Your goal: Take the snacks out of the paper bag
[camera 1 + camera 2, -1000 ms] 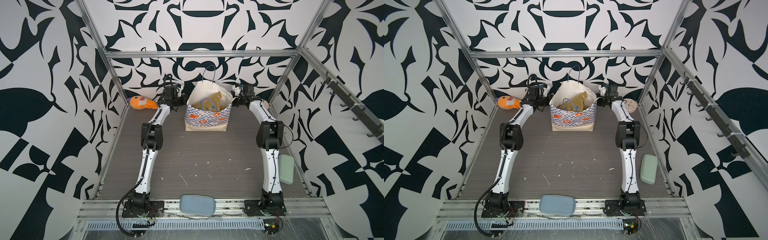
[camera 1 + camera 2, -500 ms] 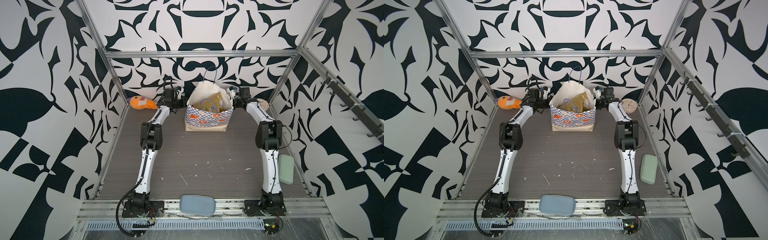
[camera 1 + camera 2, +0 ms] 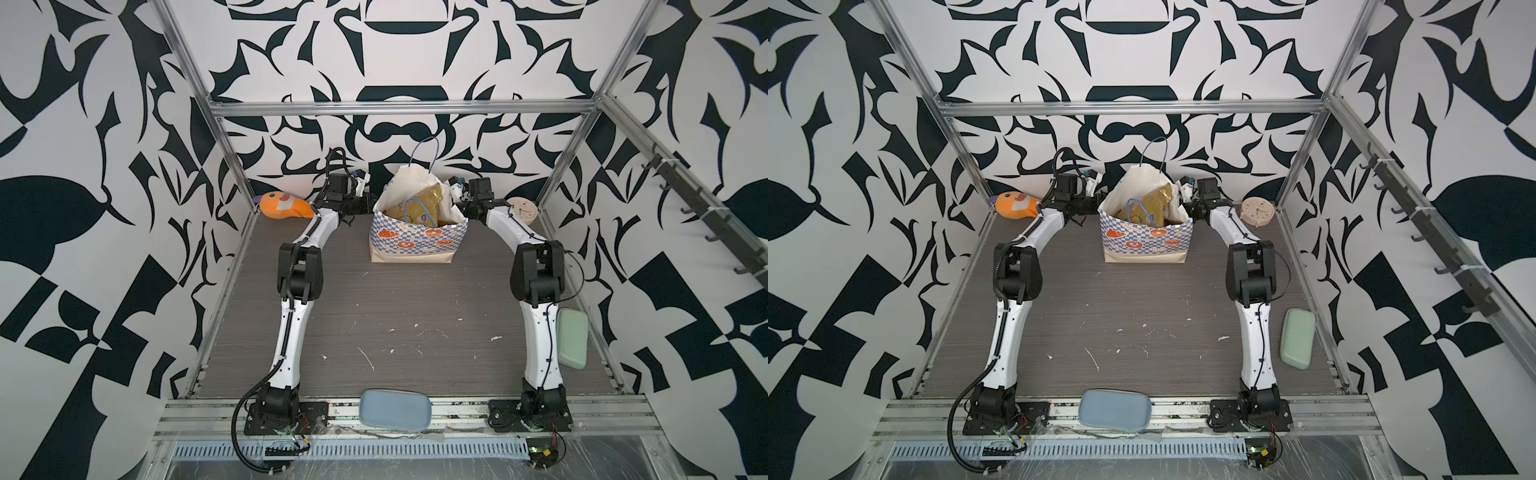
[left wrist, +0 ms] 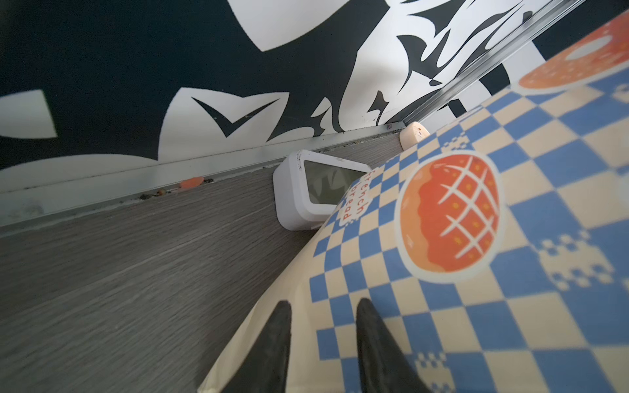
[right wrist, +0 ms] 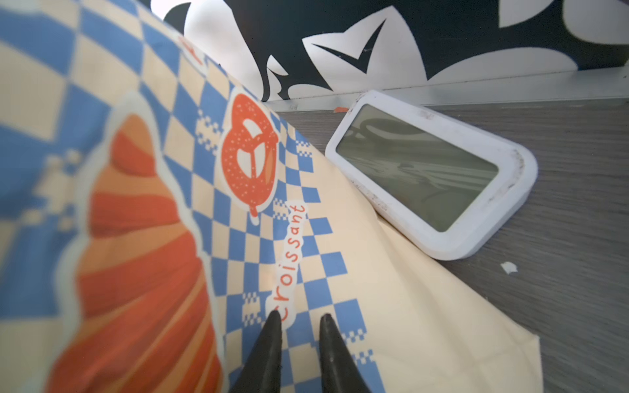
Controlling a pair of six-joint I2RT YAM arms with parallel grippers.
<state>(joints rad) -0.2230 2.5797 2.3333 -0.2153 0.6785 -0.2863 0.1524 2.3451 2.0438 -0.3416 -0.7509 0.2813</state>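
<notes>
- So, the paper bag stands upright. It's blue-and-white checks outside with orange bread pictures, a cream band along the base and plain white inside. One blue cord handle sticks up at the back, and the other flops into the mouth.
- The mouth gapes open and the snacks poke up in it. A big olive-gold packet leans toward the back with a green-yellow packet in front of it. Anything deeper is hidden.
- The bag sits at the middle of the worktop's back edge. A white digital clock lies flat right behind its base, and I can't tell if they touch.
- The back-left corner has an orange plush toy, and the back-right corner has a round cream clock. A green pouch lies along the right edge and a blue pouch sits at the front edge. Open worktop runs from the bag's front face down to the front edge, with just little white flecks on it.
- The left gripper is low at the bag's left side wall. Its fingers are partly spread with nothing between them, and the tips are on or just off the checkered paper near the cream band.
- The right gripper is the same deal on the bag's right side. The gap is narrower, the tips sit by the word "croissant", and it's holding nothing. Both are outside the bag, below the snacks.
</notes>
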